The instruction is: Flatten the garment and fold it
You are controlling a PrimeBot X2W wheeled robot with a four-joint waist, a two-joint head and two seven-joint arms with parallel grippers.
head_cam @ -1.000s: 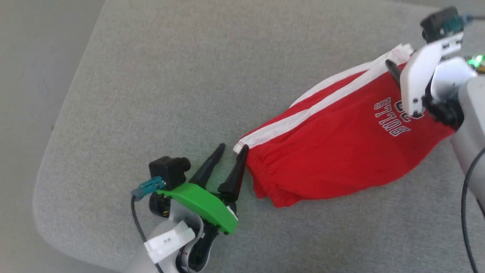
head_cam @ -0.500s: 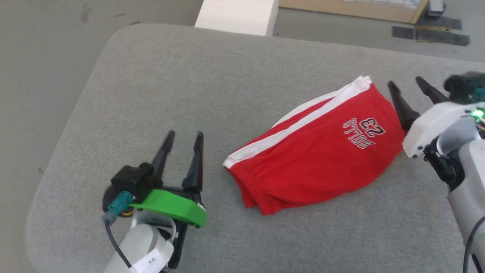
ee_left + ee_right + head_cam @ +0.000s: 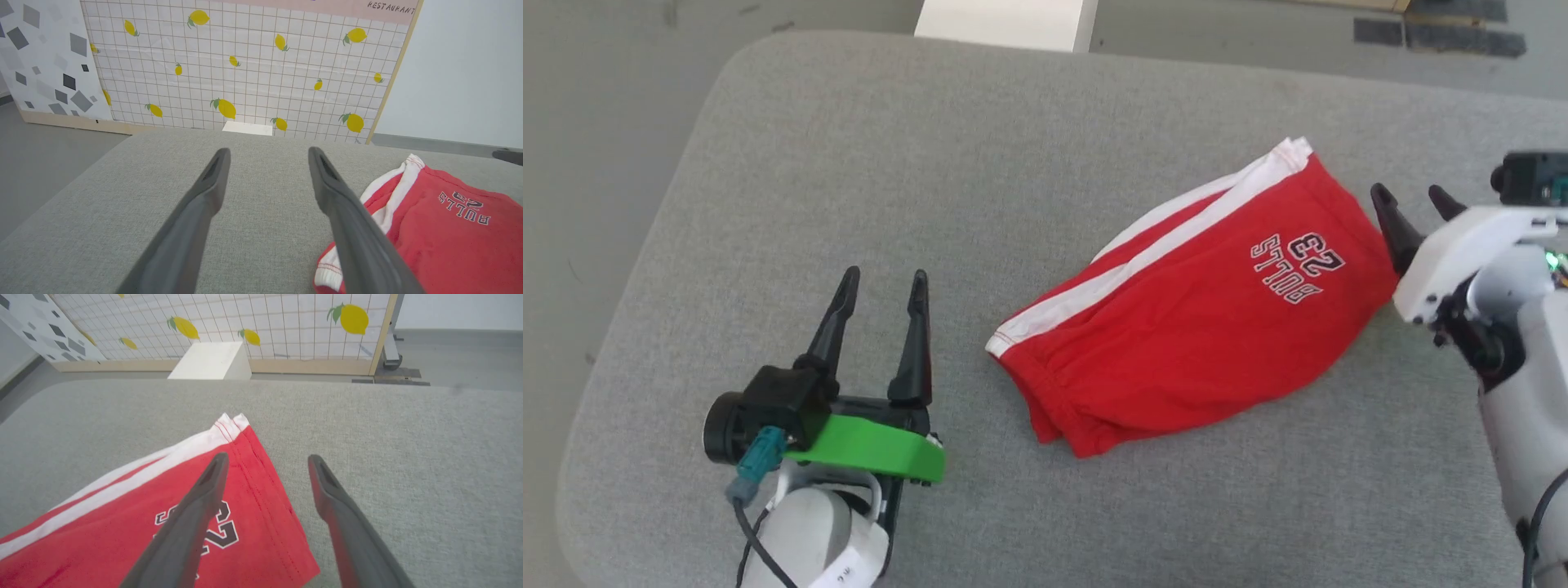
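red garment, white side stripe and lettering showing, lies loosely folded on grey fabric bench, right of centre in head view. left jaws spread wide, empty, over bare bench, apart from garment's near end. right jaws also wide, holding nothing, just beside the lettered end; contact unclear.

My left gripper is low on my left side, its two dark fingers spread wide and pointing forward, nothing between them (green shell sits over that wrist, pale left forearm below). My right gripper is out at my right, jaws equally wide, empty, tips leaning slightly toward my left, white shell on the wrist, grey right forearm dropping behind it.
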